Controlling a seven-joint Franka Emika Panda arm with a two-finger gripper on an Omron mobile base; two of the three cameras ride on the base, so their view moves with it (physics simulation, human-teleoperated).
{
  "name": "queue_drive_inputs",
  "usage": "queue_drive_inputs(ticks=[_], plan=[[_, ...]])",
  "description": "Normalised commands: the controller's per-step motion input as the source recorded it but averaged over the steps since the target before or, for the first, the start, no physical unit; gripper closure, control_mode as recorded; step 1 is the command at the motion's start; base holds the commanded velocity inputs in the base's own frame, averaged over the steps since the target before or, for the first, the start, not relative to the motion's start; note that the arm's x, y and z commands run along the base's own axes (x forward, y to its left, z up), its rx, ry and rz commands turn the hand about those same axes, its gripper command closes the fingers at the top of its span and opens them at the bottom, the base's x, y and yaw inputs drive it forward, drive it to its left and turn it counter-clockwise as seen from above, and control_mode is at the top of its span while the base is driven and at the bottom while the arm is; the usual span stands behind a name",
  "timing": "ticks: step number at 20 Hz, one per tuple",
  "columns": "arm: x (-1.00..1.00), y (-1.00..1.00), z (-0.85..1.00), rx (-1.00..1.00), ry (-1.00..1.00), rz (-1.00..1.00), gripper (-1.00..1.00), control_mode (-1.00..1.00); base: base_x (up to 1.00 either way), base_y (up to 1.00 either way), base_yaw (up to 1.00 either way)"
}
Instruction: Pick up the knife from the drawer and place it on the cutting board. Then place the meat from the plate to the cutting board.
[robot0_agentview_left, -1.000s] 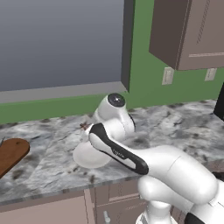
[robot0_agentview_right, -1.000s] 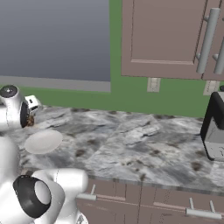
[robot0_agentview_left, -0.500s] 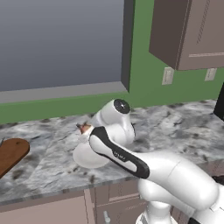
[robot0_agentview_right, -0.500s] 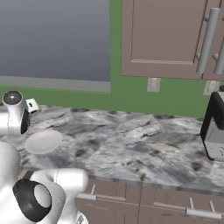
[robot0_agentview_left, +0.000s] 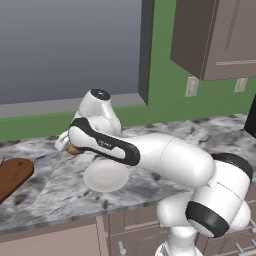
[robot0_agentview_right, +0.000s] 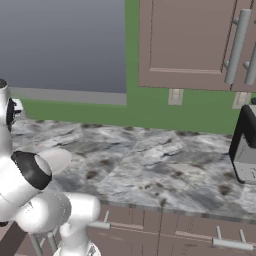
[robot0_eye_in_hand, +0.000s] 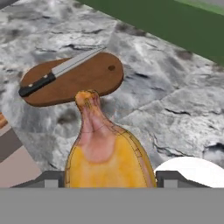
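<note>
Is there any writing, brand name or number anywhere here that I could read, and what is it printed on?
Small pale lettering on the dark band of the arm: too blurred to read.
No words, labels or numbers show on the knife, the cutting board, the meat, the plate or the dark appliance at the far end of the counter.
</note>
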Motion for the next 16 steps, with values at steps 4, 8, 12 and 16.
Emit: queue_drive_inputs(ticks=[4,8,12,16], plan=[[0.03,0.88,0.00,-0.09,0.09,0.04,1.00,-1.00,0.00,0.00,0.00],[0.00,0.56,0.00,-0.12,0.01,0.03,1.00,-1.00,0.00,0.00,0.00],[0.00,0.41,-0.15,-0.15,-0.03,0.00,1.00,-1.00,0.00,0.00,0.00],[0.00,0.44,-0.24,-0.14,-0.08,0.00,1.00,-1.00,0.00,0.00,0.00]])
